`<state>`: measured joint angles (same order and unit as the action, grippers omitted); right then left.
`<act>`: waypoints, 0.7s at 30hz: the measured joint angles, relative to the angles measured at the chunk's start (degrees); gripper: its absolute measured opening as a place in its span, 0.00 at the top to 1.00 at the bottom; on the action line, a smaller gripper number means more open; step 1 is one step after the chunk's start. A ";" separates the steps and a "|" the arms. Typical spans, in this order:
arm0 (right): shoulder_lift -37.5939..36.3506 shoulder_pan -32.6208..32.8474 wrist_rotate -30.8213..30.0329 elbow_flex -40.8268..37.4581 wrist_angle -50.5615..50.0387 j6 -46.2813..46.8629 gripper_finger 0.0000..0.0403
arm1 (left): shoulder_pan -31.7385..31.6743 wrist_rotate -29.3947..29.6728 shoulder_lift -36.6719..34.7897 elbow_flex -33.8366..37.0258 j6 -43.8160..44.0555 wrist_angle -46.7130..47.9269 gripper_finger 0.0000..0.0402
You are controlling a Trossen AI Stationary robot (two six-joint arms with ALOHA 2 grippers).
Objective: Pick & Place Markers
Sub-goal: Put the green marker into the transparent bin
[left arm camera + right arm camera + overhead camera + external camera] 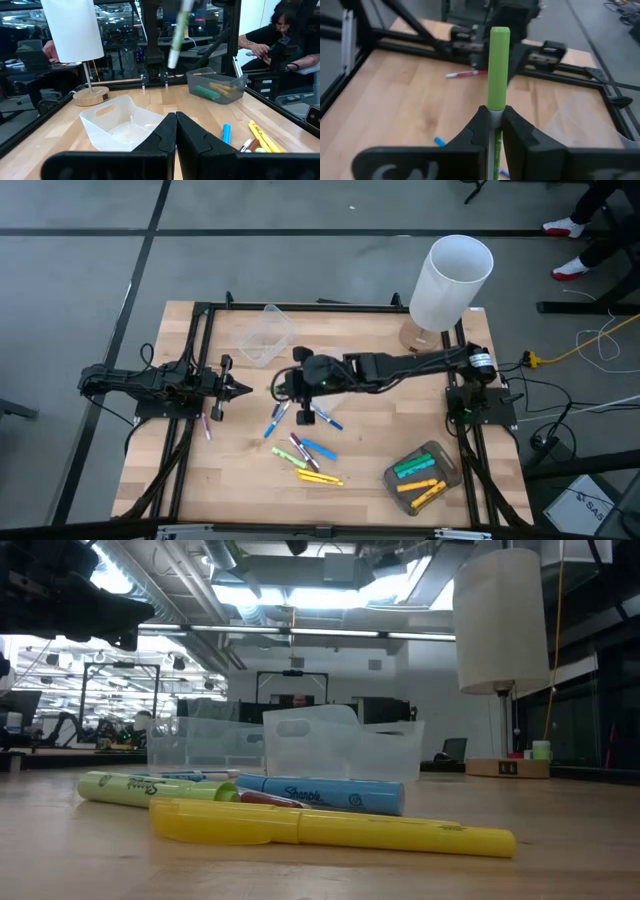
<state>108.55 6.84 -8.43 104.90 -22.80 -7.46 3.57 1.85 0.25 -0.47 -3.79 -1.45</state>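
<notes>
Reading "Sharpie" on blue marker (330,794); right gripper (492,131) clamps green marker (497,70).

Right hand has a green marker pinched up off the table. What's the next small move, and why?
Probably carry it toward the tub at the table's near right corner. The right hand is shut on the green marker, held upright above the wood, and that tub already holds green and yellow markers. The left hand waits at the left edge.
</notes>
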 joint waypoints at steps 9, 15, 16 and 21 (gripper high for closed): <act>-0.62 -2.38 -1.45 -0.11 2.40 1.78 0.92 | 0.01 -0.01 0.00 0.00 0.00 0.00 0.99; -2.42 -4.01 -1.51 -0.16 2.05 2.92 0.92 | 0.00 0.02 0.00 0.00 0.00 -0.02 0.99; -2.56 -4.27 -1.52 -0.17 2.32 3.01 0.92 | 0.01 0.02 0.00 0.00 0.00 0.00 0.99; -4.00 -5.21 -1.47 -3.05 6.80 4.09 0.92 | 0.00 0.04 0.00 0.00 0.00 0.28 0.99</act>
<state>104.55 1.63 -9.90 101.85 -15.99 -3.37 3.57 1.89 0.25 -0.47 -3.79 -1.17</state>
